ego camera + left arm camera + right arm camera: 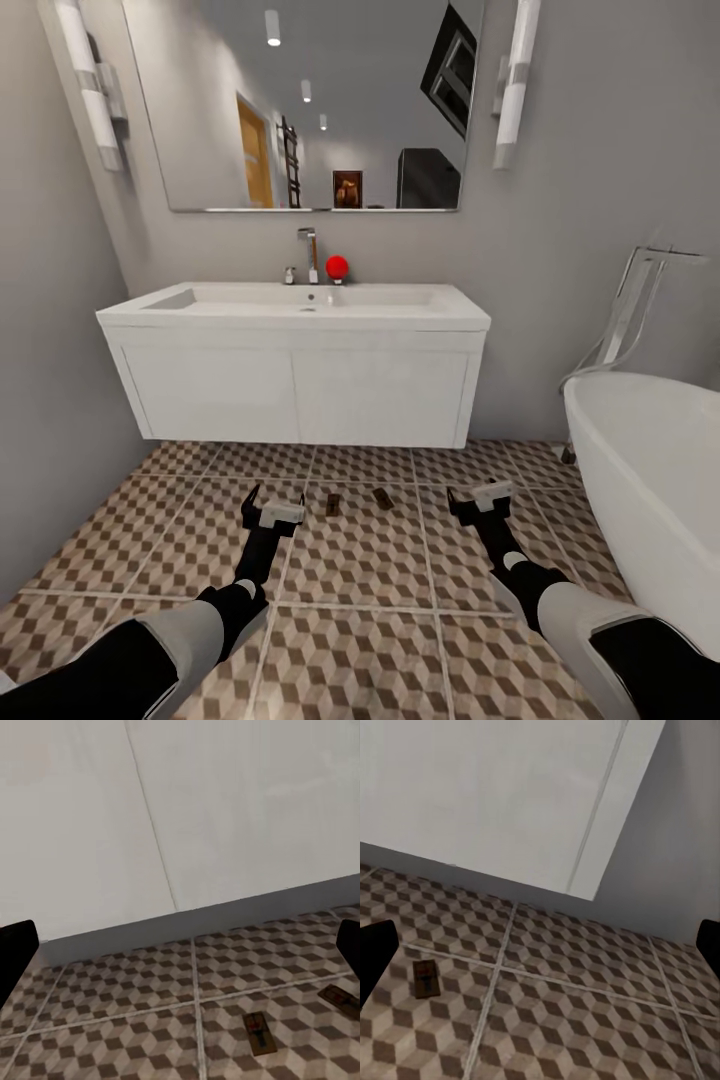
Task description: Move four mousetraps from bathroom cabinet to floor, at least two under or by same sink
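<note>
You face white sink (300, 300) on white vanity (295, 390), chrome tap (309, 253) and red ball (337, 267) at back rim. Two mousetraps flat on bathroom floor (370, 640) just before vanity: one (333, 503) nearer your left claw (272, 512), other (383, 497) between it and your right claw (482, 498). Both claws low over tiles, fingers apart, empty. Left wrist view: both traps (259, 1031) (341, 999). Right wrist view: one trap (426, 979). Bathtub (650, 480) on your right.
</note>
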You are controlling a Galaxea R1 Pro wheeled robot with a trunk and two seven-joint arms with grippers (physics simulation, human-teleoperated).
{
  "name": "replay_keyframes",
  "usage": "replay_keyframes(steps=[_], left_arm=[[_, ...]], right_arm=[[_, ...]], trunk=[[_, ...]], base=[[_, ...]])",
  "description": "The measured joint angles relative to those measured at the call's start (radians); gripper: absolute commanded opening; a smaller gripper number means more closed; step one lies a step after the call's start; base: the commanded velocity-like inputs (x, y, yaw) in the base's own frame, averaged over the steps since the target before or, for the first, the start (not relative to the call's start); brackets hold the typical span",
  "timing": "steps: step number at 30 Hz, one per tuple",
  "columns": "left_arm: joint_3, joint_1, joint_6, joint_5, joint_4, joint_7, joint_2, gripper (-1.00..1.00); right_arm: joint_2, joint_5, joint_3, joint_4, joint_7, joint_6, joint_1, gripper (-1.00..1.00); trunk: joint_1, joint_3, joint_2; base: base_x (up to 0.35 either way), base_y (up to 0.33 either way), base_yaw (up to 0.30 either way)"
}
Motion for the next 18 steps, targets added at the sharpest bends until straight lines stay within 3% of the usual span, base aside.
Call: replay_keyframes(steps=[18], left_arm=[[0.0, 0.0, 0.001, 0.0, 0.0, 0.0, 0.0, 1.0]], right_arm=[[0.01, 0.0, 0.0, 0.0, 0.0, 0.002, 0.0, 1.0]], trunk=[[-0.069, 0.056, 0.126]], base=[[0.0, 0.0, 0.0]])
